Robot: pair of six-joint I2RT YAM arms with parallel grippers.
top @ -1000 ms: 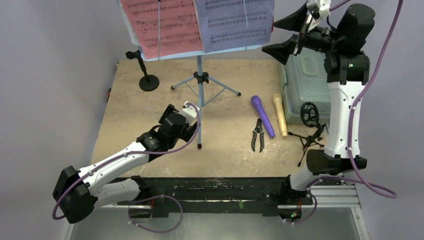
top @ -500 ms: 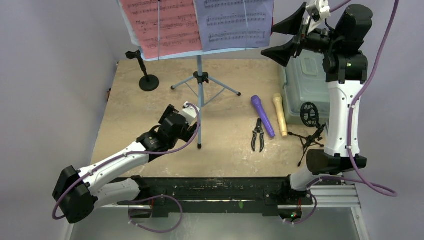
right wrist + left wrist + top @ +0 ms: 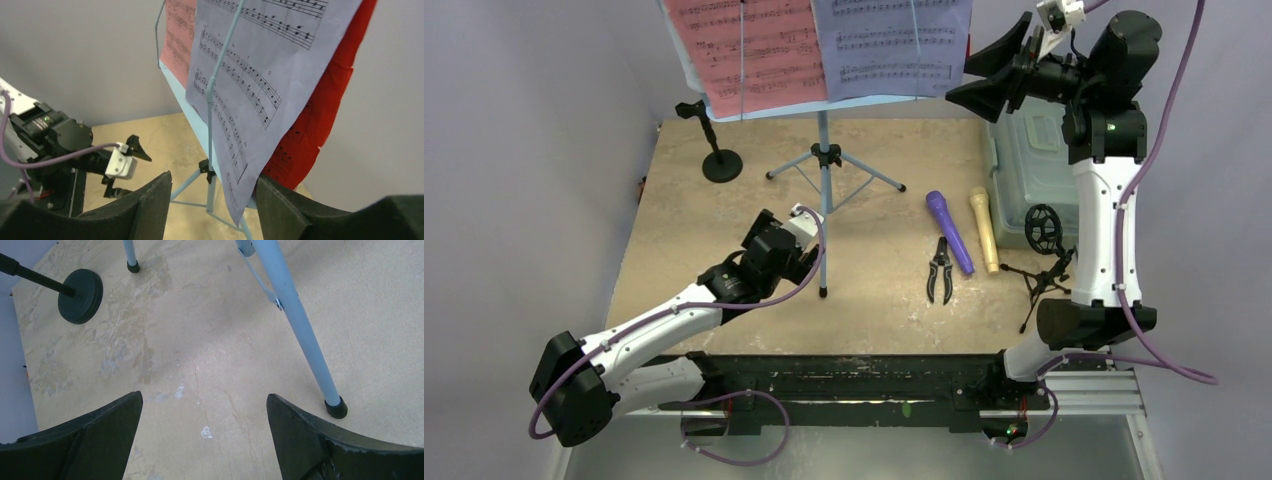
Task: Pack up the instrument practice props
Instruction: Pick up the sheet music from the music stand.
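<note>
Packed: nothing that I could see; every prop was outside the box.
Left edge: black round-base pole [image 3: 721,163], upright near the beige table's [image 3: 874,310] rim.
My left claw [image 3: 204,396]: spread, empty, low beside a leg of the light-blue perforated music desk on tripod legs [image 3: 823,190].
On desk: red sheet-music page [image 3: 744,50], white sheet-music page [image 3: 250,75].
Centre-right: purple microphone [image 3: 951,232], black pliers [image 3: 940,270], cream microphone [image 3: 984,230], black mic tripod [image 3: 1049,272], crowded together.
My right claw [image 3: 214,180]: jaws apart astride the white page's lower corner, not pinching.
Right edge: translucent grey-green plastic box [image 3: 1034,165]; open room lay mid-table.

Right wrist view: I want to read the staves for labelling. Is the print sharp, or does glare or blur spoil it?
Right wrist view: notes on the white page crisp, evenly lit, no glare; the right pincer shows dark, with little detail. Top external view: the same page is smaller, its notes fainter.
</note>
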